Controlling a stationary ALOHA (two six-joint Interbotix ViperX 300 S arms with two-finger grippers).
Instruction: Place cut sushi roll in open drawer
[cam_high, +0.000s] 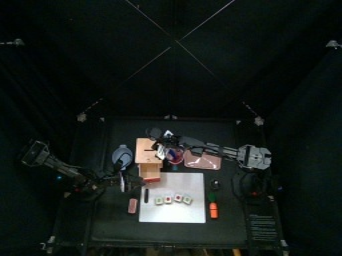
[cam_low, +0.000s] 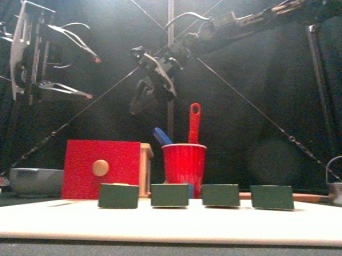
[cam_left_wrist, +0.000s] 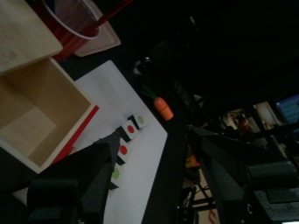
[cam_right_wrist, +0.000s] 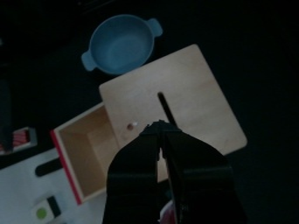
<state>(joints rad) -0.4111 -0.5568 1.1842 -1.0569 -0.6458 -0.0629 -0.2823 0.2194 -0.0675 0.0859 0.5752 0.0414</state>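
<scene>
Your sushi slices (cam_high: 175, 201) sit in a row on the white mat (cam_high: 201, 214), lower middle of the top view, beside the open drawer (cam_left_wrist: 41, 122) — small, light, likely squashy, so pinch each across its round sides — right gripper (cam_right_wrist: 163, 131) pressed together and empty, left gripper open.

Four dark green sushi slices (cam_low: 195, 196) stand in a row on a white board (cam_low: 171, 225) at the front. Behind them, a red-fronted box (cam_low: 104, 168) with a round tan knob sits left of a red cup (cam_low: 185, 166) holding a red utensil and a blue one. A dark gripper (cam_low: 155, 78) hangs above the cup.
</scene>
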